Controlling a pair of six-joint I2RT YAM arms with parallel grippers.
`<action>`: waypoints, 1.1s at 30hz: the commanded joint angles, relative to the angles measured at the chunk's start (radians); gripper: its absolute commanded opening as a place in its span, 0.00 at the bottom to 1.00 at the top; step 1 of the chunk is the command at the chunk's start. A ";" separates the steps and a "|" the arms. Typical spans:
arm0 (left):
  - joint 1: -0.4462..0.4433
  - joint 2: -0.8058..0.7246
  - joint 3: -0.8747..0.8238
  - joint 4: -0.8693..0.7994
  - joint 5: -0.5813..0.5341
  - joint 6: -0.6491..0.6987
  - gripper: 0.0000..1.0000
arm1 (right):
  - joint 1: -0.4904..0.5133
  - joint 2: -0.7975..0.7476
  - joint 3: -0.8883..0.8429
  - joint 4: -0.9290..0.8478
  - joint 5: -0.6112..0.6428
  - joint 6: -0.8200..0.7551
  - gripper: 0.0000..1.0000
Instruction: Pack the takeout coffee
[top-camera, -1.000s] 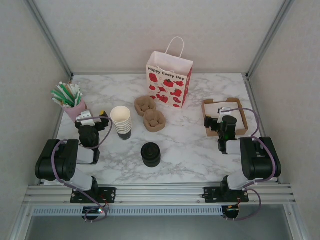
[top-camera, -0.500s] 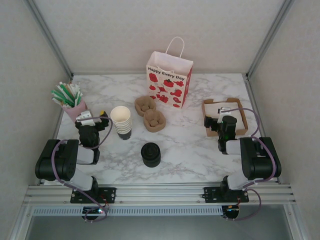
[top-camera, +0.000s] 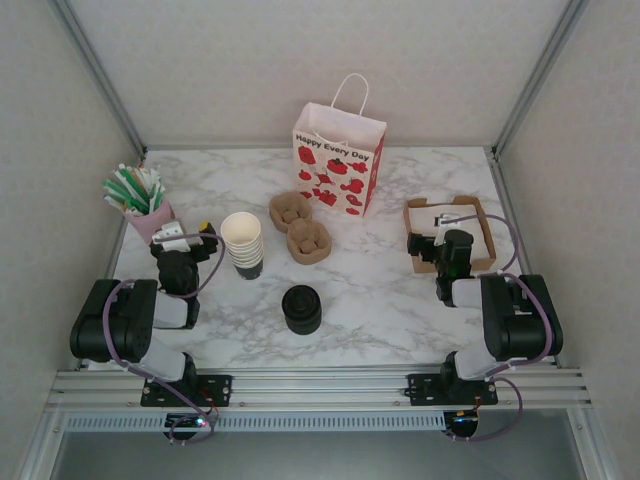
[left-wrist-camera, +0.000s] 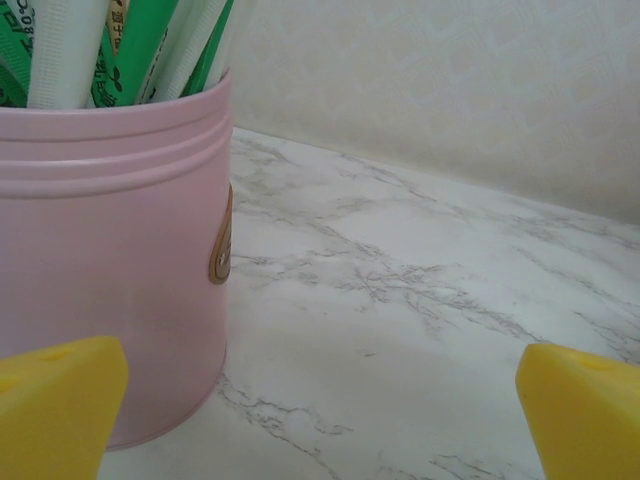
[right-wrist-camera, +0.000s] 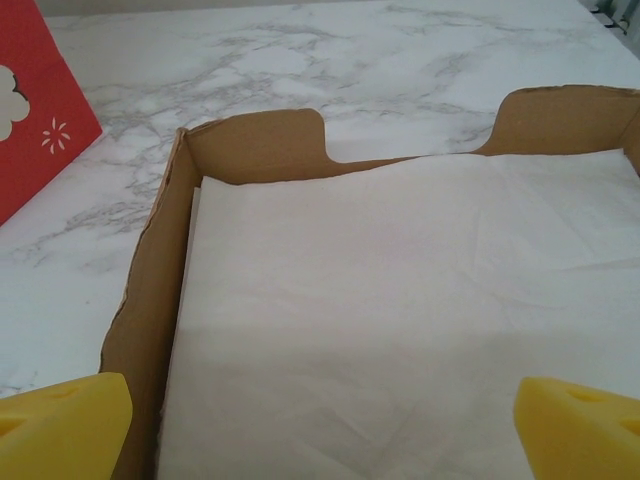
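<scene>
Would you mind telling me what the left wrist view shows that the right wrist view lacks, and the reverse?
Left wrist view: a round pink ribbed tin holding green-and-white wrapped straws, close ahead of the left gripper. Right wrist view: a brown cardboard tray filled with white paper napkins ahead of the right gripper, plus a corner of the red paper bag. Shared: the white marble tabletop, and yellow fingertips spread wide, gripping nothing.

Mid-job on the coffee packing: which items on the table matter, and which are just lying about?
Likely for the job: paper bag, pulp cup carriers, cup stack, black lid stack, pink straw pot, napkin tray.
Probably just lying about: nothing.
</scene>
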 joint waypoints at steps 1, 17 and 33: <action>-0.005 -0.071 -0.045 0.051 -0.063 -0.010 0.99 | 0.005 -0.078 0.023 -0.058 -0.010 -0.011 0.99; -0.011 -0.586 0.083 -0.542 -0.190 -0.134 1.00 | 0.010 -0.566 0.198 -0.744 0.052 0.195 0.99; -0.028 -1.049 0.345 -1.279 0.025 -0.640 1.00 | 0.010 -0.808 0.472 -1.418 -0.147 0.370 0.99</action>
